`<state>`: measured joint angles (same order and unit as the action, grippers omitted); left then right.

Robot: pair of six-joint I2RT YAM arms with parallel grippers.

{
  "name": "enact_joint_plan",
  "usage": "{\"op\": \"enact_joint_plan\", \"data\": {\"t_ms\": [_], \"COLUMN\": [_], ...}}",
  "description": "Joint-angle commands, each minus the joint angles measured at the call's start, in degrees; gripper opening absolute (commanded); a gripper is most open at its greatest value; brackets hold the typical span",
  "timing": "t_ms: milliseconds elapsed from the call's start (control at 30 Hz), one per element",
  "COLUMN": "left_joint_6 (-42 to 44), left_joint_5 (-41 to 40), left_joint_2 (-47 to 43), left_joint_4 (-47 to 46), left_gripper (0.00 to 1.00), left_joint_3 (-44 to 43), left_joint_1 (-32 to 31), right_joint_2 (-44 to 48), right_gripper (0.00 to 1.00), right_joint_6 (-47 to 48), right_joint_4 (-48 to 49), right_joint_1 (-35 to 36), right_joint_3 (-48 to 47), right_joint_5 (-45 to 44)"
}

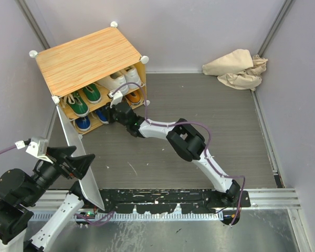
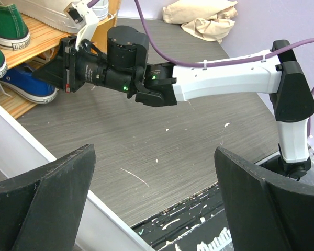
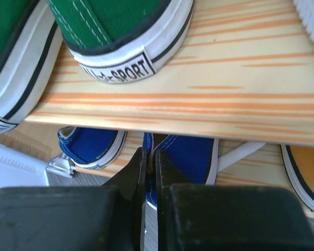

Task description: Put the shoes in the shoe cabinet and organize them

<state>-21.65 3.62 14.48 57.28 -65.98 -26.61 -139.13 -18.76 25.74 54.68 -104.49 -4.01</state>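
The boxy shoe cabinet with a striped wood-grain top (image 1: 89, 58) stood at the far left of the grey tabletop (image 1: 199, 121), its pale door (image 1: 92, 189) swung open toward the near side. All four pairs looked shelved: green sneakers (image 1: 85, 98) and white sneakers (image 1: 121, 79) above, blue sneakers (image 1: 84, 123) and orange sneakers (image 1: 134, 97) below. My right tool (image 3: 148, 157) reached to the lower shelf, fingers pressed together at a blue heel; I could not tell whether canvas was caught. My left tool (image 2: 154, 151) hovered spread wide beside the door. I judged that only straightening and shutting the door remained.
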Motion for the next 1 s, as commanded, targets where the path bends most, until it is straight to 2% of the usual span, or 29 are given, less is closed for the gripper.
{"op": "enact_joint_plan", "data": {"t_ms": [0,300,400,533,667,900,967], "left_joint_6": [-1.47,-1.81,-1.91,-2.01,-1.94,-2.01,-2.12], "left_joint_5": [-1.22,-1.30,-1.40,-1.48,-1.73,-2.71,-2.67], "left_joint_2": [0.29,0.48,0.46,0.71,0.90,0.99,0.99], "left_joint_4": [11.14,11.17,11.26,10.91,10.87,11.53,11.53], "left_gripper": [0.98,0.98,0.98,0.98,0.98,0.98,0.98], "left_joint_3": [1.21,1.41,1.42,1.38,0.83,-2.28,-3.54], "left_joint_1": [0.11,0.05,0.04,0.07,0.07,0.07,0.07], "right_joint_2": [0.12,-8.08,-9.71,-6.92,-1.43,9.39,12.31], "right_gripper": [0.01,0.01,0.07,0.31,0.56,0.96,1.00], "right_joint_6": [-0.12,-0.57,-1.18,-2.09,-2.27,-1.56,-1.39], "right_joint_4": [11.40,13.56,13.29,15.55,19.45,20.82,19.69], "right_joint_1": [0.34,0.43,0.43,0.43,0.43,1.11,1.44], "right_joint_3": [-4.47,-12.92,-13.80,-7.92,1.19,14.80,18.43], "right_joint_5": [-0.56,-2.43,-2.59,-4.31,-5.20,-5.31,-5.29]}}
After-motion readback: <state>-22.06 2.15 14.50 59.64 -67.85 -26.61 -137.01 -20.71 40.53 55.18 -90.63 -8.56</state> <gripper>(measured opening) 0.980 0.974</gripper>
